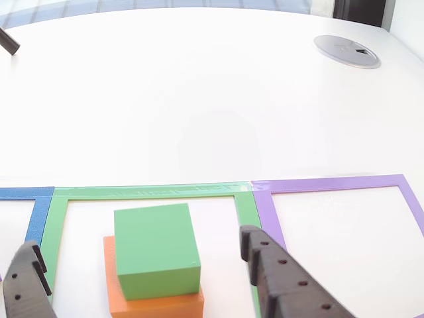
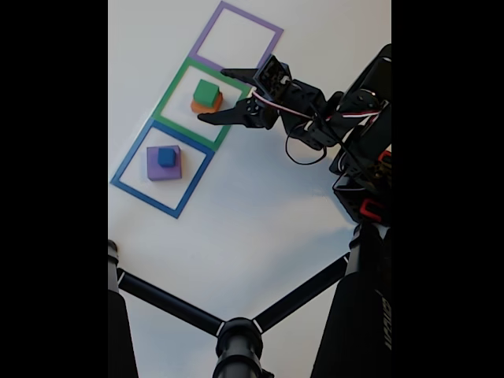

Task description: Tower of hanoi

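Spreading across both views, the white table [image 2: 260, 213] leaves broad bare surface beyond the gripper's reach in the other view, broken only by a grey round cable port [image 1: 346, 50] far ahead and to the right near the table's edge. Three flat square outlines lie edge to edge in a row: the purple outline [image 1: 331, 184] ahead-right of the gripper with open white interior, the green outline [image 1: 149, 193] directly under it, and the blue outline [image 1: 20, 194] off to its left in the other view. The gripper [image 2: 226, 97] hangs with its two fingers spread wide apart, one black finger [image 1: 278, 275] to the right of the stack and the other at the lower left corner, neither visibly touching a block. Between the fingers, inside the green outline, the orange block [image 1: 156, 303] lies flat with the green block [image 1: 157, 250] stacked on it, clear floor showing on all sides up to the frame. Within the blue outline, well apart from the gripper, the purple block [image 2: 163, 164] carries the blue cube [image 2: 166, 157] on top.
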Controlling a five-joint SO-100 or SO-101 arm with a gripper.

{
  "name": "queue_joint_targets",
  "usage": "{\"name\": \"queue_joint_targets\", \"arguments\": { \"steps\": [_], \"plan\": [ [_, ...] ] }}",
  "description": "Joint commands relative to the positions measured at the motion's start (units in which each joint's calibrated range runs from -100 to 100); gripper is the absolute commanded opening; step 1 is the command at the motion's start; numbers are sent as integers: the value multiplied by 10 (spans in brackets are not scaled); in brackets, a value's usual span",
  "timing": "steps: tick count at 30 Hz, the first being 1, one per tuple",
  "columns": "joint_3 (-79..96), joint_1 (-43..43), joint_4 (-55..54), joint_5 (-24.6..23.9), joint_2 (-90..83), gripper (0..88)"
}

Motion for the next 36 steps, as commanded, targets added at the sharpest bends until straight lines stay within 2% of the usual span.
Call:
{"name": "queue_joint_targets", "arguments": {
  "steps": [1, 20, 36],
  "plan": [
    [-27, -7, -27, 0, 20, 340],
    [-80, -22, -59, 0, 111, 338],
    [-71, -28, -64, 0, 122, 336]
  ]
}}
